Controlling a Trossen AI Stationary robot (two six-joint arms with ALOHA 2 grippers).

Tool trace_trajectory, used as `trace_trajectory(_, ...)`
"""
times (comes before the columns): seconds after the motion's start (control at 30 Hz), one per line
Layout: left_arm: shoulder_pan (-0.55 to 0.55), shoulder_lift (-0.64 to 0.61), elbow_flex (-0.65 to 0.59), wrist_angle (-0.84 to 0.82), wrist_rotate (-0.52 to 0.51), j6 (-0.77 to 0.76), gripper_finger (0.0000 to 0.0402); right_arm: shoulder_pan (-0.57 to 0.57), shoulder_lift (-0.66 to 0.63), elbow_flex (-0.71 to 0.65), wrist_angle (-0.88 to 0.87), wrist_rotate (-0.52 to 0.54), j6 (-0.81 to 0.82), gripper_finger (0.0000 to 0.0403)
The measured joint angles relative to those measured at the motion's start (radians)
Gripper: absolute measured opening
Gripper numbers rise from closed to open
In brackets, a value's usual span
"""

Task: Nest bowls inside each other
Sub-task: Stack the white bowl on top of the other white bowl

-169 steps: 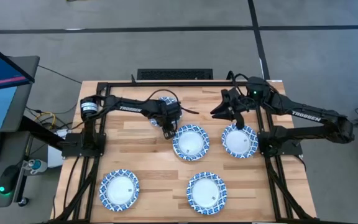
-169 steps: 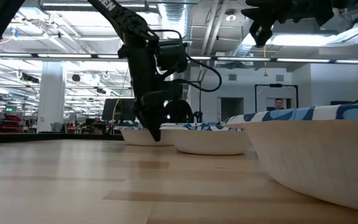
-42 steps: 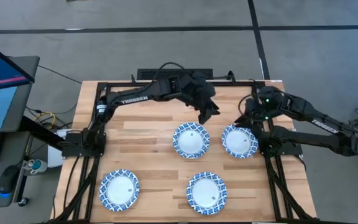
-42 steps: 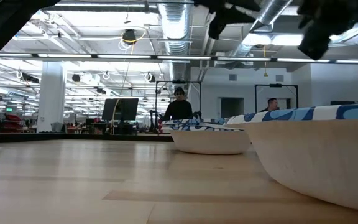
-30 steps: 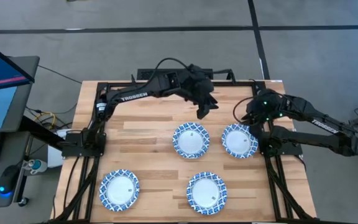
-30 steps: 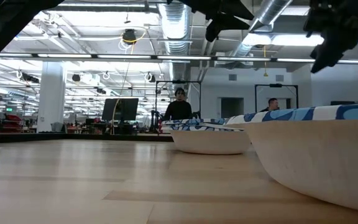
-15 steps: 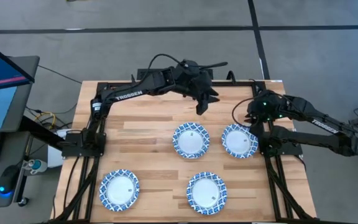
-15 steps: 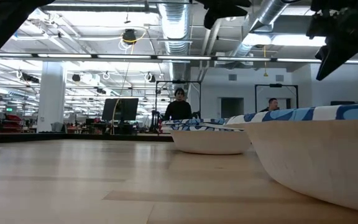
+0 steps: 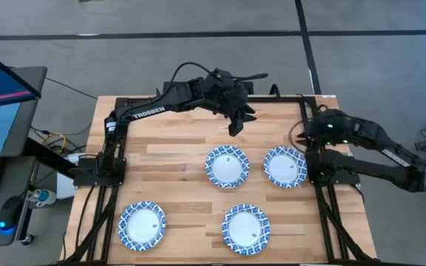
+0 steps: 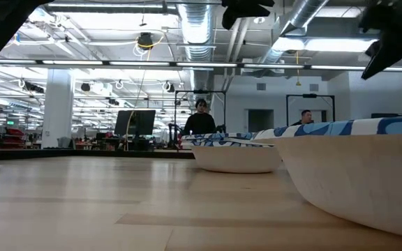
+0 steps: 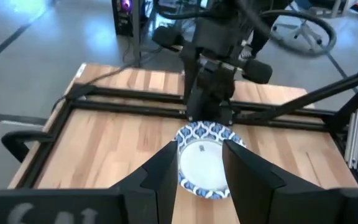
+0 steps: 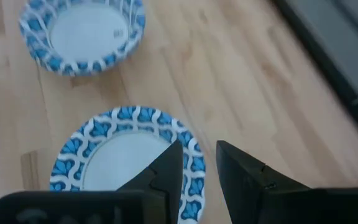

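Bowls lie on the wooden table (image 9: 176, 159), and four places with them are seen from above; the landmark is the centre bowl (image 9: 227, 167), in the middle of the table. Just beside it, toward the right arm's base, sits the right bowl (image 9: 285, 166). Nearer the front edge are the front-left bowl (image 9: 142, 224) and the front-centre bowl (image 9: 245, 228), well apart from each other. Whether any of them is a stack of more than one bowl, I cannot tell. The left gripper (image 9: 234, 127) hangs in the air behind the centre bowl, toward the back edge of the table, and touches nothing. Its wrist camera shows its two dark fingers (image 11: 166, 174) parted with an empty gap, and between them a bowl (image 11: 207, 160) is visible farther off, in front of the other arm. The right gripper (image 12: 194, 165) is above the right bowl, at its back rim, raised and not touching it. Its fingers (image 12: 166, 171) are also spread a little and hold nothing; under them is the patterned rim of that bowl (image 12: 126, 155), and another bowl (image 12: 82, 31) lies beyond.
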Motion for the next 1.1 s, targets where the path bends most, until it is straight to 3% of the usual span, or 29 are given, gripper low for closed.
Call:
trace_trajectory(0.2,0.0,-0.001,0.0,0.01,-0.039,-0.001,0.0116,-0.021,-0.171,0.0,-0.003,-0.005,0.006,0.012)
trace_trajectory(0.43,0.0,-0.001,0.0,0.089,-0.106,-0.088,0.0116,-0.023,-0.188,-0.004,-0.003,-0.011,0.006,0.012)
trace_trajectory(0.63,-0.006,0.0,0.0,0.183,-0.118,-0.138,0.0116,-0.023,-0.113,-0.004,-0.003,-0.04,-0.005,0.012)
trace_trajectory(1.1,-0.027,-0.07,0.001,0.174,-0.15,-0.092,0.0116,-0.023,0.219,-0.004,-0.002,-0.06,-0.012,0.012)
